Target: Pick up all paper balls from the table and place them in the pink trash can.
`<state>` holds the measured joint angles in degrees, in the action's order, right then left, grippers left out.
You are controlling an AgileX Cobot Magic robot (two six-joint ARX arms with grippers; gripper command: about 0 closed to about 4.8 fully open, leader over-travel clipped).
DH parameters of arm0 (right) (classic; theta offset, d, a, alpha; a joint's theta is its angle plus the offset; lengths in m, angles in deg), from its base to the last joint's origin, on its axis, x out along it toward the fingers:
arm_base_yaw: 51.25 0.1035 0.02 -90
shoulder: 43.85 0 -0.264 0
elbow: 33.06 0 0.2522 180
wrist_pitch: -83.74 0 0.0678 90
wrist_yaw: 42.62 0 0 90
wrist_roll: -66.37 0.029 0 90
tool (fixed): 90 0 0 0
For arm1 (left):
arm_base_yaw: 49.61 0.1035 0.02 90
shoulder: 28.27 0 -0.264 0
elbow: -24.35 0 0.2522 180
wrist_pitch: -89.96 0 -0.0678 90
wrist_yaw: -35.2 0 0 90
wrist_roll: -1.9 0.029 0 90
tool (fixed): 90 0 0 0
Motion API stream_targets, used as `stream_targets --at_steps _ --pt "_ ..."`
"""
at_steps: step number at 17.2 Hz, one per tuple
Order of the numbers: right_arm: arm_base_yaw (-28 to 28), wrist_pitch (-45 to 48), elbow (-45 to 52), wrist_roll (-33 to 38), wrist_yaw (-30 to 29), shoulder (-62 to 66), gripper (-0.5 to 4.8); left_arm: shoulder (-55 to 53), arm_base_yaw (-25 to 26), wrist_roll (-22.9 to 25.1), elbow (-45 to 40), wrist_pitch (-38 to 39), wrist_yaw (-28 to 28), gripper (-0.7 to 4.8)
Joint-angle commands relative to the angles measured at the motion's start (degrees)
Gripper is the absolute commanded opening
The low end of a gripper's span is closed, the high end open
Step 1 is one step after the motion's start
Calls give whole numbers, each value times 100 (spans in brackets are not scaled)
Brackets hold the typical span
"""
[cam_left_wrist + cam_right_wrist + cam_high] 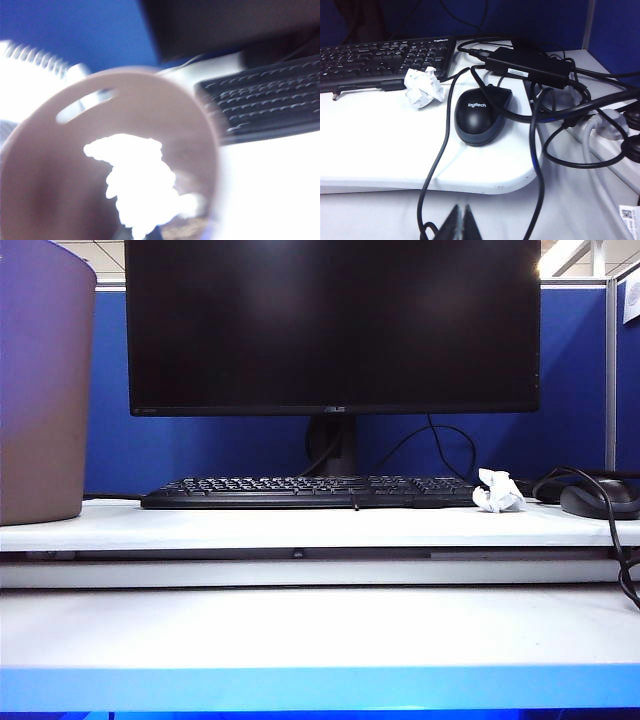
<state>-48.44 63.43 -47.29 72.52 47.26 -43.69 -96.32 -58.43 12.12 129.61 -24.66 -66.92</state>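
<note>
Left tool (145,235) over the pink trash can (45,200) at far left, pinching a white paper ball (137,185), right tool (462,222) pressed together above the worktop (375,140), another paper ball (498,492) right of the keyboard (310,491), beside the mouse (481,116)

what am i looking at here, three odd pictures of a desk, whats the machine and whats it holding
It is a two-armed robot clearing paper balls into a bin. One camera faces the desk: monitor, keyboard, pink bin, and a paper ball beside the mouse. The other two cameras sit on the wrists. The left one looks blurrily into the bin, where the left tool, itself barely seen, carries a white paper wad. The right tool is shut and empty, well back from that remaining ball.
</note>
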Motion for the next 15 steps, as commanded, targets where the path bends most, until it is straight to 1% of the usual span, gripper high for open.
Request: stream_targets --at_steps 1,2,3,4,6,8,9,11,12,13,14,15 --pt "2 76 11 -17 2 -9 -5 0 223 52 13 -33 426 -6" --pt "2 79 11 -17 2 -9 -5 -22 251 52 13 -55 437 -5" --pt "9 76 11 -17 2 -9 -5 -26 433 105 13 -92 450 20" --pt "7 76 11 -17 11 -9 -5 -28 551 114 13 -122 505 98" --pt "4 79 11 -17 0 -9 -5 -28 579 26 15 -109 715 202" --pt "9 76 11 -17 22 -9 -5 -28 802 50 15 -157 745 328" --pt "4 76 11 -17 20 -9 -5 -28 809 48 17 -197 754 367" --pt "7 79 11 -17 4 -9 -5 -35 793 26 17 -203 1045 433" --pt "9 76 11 -17 7 -9 -5 -37 852 33 17 -243 1064 469" --pt "7 79 11 -17 17 -9 -5 -33 905 31 17 -334 1084 468" --pt "4 76 11 -17 13 -9 -5 -24 901 4 20 -444 1276 468" --pt "4 79 11 -17 7 -9 -5 -24 903 -79 33 -597 1674 468"
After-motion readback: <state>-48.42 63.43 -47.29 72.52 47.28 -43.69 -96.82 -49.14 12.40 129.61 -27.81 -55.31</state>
